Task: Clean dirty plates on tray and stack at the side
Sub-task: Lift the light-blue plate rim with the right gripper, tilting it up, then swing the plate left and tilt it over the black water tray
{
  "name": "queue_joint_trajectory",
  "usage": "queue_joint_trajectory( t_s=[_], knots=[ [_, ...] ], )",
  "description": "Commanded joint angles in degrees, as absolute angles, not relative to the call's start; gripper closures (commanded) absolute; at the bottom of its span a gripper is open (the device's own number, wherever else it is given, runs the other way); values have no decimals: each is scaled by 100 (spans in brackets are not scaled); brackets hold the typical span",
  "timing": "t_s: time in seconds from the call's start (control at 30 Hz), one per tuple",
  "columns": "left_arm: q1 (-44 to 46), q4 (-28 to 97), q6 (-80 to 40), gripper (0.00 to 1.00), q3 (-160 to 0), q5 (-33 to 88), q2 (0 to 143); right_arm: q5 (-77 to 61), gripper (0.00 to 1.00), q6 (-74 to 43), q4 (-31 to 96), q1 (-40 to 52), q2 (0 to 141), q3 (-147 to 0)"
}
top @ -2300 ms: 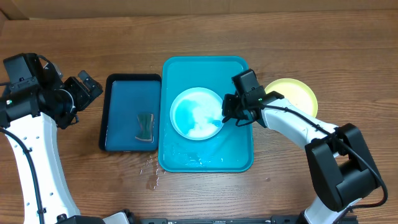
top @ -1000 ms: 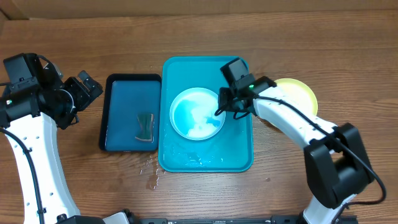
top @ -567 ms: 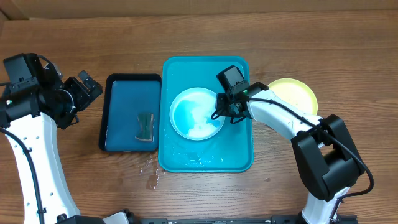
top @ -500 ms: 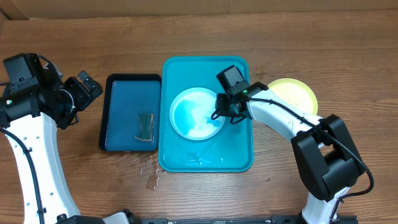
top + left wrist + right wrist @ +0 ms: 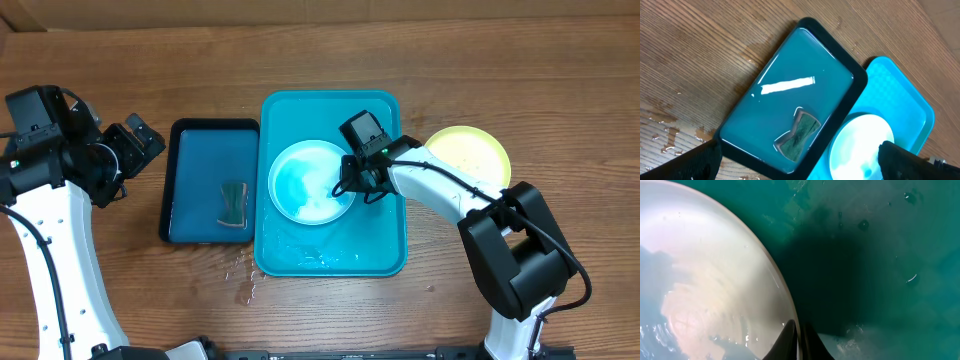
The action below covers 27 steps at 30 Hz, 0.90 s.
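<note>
- Overhead: the light blue plate (image 5: 305,185) lies in the turquoise tray (image 5: 380,250), slightly toward its far half. The right gripper (image 5: 350,182) sits on the plate's right rim, the edge facing the yellow-green plate (image 5: 470,152) that rests on the table (image 5: 560,90) just outside the tray's right side. So the plate lies to the left of the claw and the stacking spot to its right. A lift and carry, as I judge it, would run rightward over the tray's raised rim. The plate is round, so no long axis matters, only which edge is held. The left gripper (image 5: 140,143) hangs well apart, beyond the dark blue tray (image 5: 195,170) with its sponge (image 5: 235,203). The right arm is clearly the nearer one.
- Left wrist: this claw's fingers (image 5: 700,162) show at the two lower corners, spread wide and holding nothing. Below them are the dark blue tray, the sponge lying in its liquid, and part of the light blue plate inside the turquoise tray's corner.
- Right wrist: the fingertips (image 5: 788,335) are pressed together at the bottom edge, with the plate's curved rim running straight in between them. The claw looks to be pinching that rim. Wet tray floor lies to the right, and the plate's pale, glossy centre fills the left.
</note>
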<state>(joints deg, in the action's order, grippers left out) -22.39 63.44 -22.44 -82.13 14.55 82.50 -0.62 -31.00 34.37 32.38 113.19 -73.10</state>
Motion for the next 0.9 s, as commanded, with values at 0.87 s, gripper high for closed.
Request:
queue_joint_trajectory(
  t_s=[0.87],
  knots=[
    [-2248, 6342, -2320, 0, -8221, 1446, 8235, 226, 96, -3948, 3063, 3903, 10294, -7946]
  ],
)
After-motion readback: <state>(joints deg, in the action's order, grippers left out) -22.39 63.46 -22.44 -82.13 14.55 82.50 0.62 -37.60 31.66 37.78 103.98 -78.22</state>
